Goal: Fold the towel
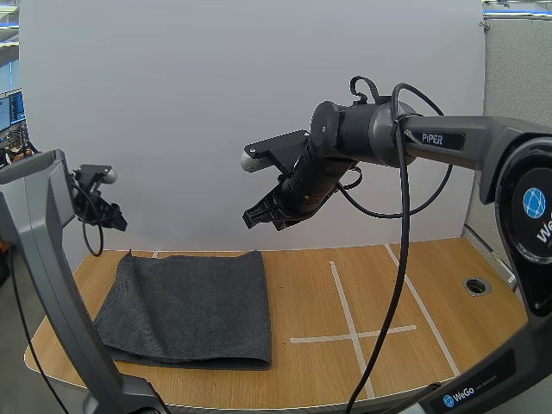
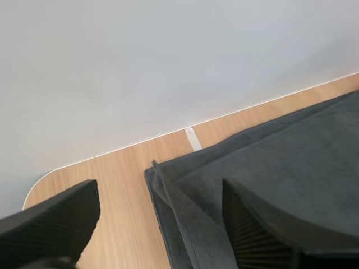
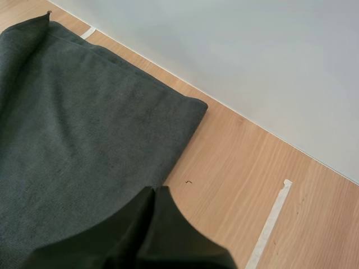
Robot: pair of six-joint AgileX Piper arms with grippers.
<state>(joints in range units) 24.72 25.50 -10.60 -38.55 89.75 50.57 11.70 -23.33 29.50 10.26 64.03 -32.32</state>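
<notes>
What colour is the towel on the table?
The towel is plain dark grey, with no pattern. It shows best in the right wrist view.

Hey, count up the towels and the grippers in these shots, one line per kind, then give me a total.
Towel: 1
Grippers: 2 (left gripper, jaws apart; right gripper, jaws together)
Total: 3
</notes>
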